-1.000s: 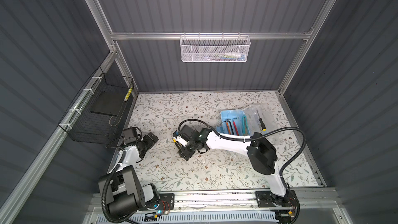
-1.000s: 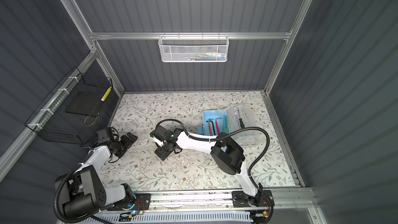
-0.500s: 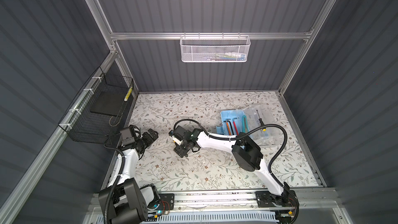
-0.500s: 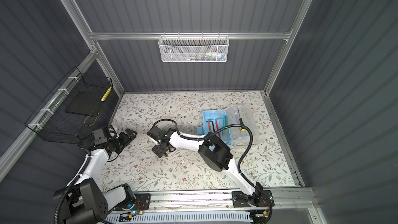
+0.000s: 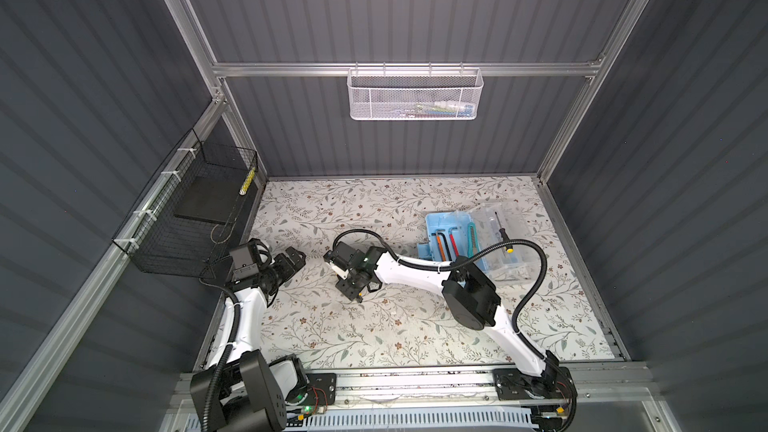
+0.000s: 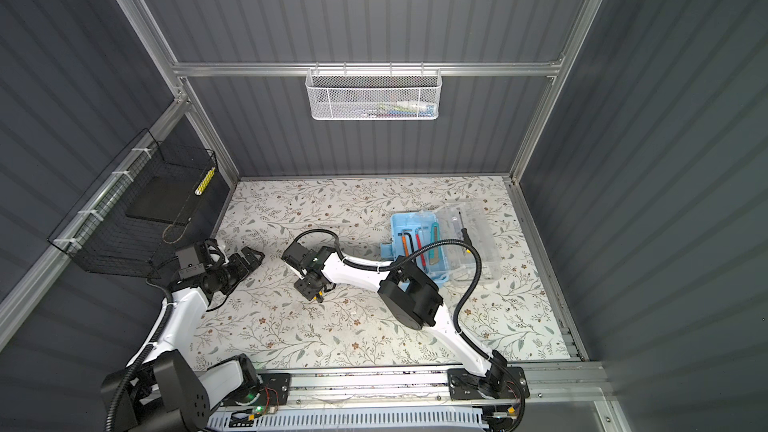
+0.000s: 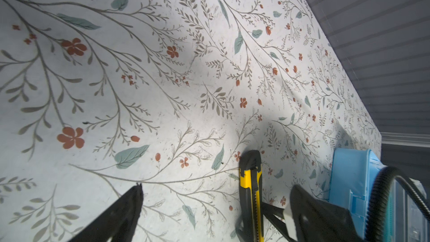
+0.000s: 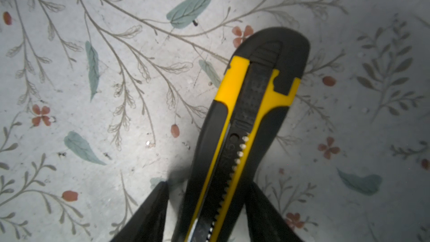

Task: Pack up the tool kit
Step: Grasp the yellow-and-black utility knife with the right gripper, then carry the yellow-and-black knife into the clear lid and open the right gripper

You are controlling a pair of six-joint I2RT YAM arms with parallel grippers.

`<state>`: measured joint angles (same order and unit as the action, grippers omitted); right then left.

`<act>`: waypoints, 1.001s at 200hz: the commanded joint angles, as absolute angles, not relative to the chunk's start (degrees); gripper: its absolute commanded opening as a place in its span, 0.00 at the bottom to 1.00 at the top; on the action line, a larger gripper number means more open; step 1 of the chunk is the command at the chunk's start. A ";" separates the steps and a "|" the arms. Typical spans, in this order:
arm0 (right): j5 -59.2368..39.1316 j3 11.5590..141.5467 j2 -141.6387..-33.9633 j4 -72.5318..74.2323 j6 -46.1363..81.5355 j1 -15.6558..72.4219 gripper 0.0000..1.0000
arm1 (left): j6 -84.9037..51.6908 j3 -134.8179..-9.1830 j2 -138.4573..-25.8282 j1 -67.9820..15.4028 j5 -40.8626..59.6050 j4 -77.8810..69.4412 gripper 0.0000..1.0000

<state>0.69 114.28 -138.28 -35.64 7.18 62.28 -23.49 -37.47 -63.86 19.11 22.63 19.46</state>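
The tool kit (image 5: 432, 222) (image 6: 409, 222) is a light-blue box lying open at the right back of the floral table, its clear lid (image 5: 509, 251) folded out to the right. Hex keys and a teal cutter lie inside it. Left of the kit, a yellow-and-black utility knife (image 8: 251, 103) (image 7: 250, 182) lies on the table. My right gripper (image 5: 353, 288) (image 6: 311, 288) (image 8: 208, 182) straddles the knife's handle, jaws narrowed, with a strip of table showing beside one finger. My left gripper (image 5: 297, 255) (image 6: 253, 255) (image 7: 216, 185) stands wide open and empty, left of the knife.
A white mesh basket (image 5: 415, 95) hangs on the back wall. A black wire basket (image 5: 187, 209) hangs on the left wall close to my left arm. A screwdriver (image 5: 503, 238) lies on the clear lid. The right arm's black cable (image 5: 536, 268) loops over the kit.
My right gripper's jaws have narrowed around the knife while moving down and a little to the side. My left gripper has risen a little.
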 commanded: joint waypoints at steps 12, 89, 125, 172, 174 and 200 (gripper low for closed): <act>1.81 114.53 -138.44 -36.57 7.40 62.20 0.46 | -22.22 -40.01 -62.62 19.19 28.39 19.64 1.00; 4.40 110.57 -132.79 -33.23 8.21 62.04 0.32 | -22.15 -40.62 -62.91 19.16 30.89 19.42 1.00; 5.05 106.86 -127.61 -30.64 8.96 61.29 0.25 | -22.04 -40.73 -62.29 19.16 30.52 19.85 1.00; 3.56 96.39 -114.32 -30.51 13.10 55.35 0.25 | -22.06 -39.71 -62.77 19.00 33.34 17.33 1.00; 3.77 95.64 -113.50 -30.35 13.23 55.01 0.25 | -22.02 -39.61 -62.82 18.99 33.47 17.12 1.00; 7.92 85.85 -103.92 -30.21 13.58 50.71 0.25 | -22.06 -39.20 -63.24 17.09 33.27 16.02 1.00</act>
<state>3.95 91.94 -110.61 -29.71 11.75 54.30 -23.31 -39.07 -63.33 18.76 31.44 17.85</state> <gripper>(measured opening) 0.352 0.996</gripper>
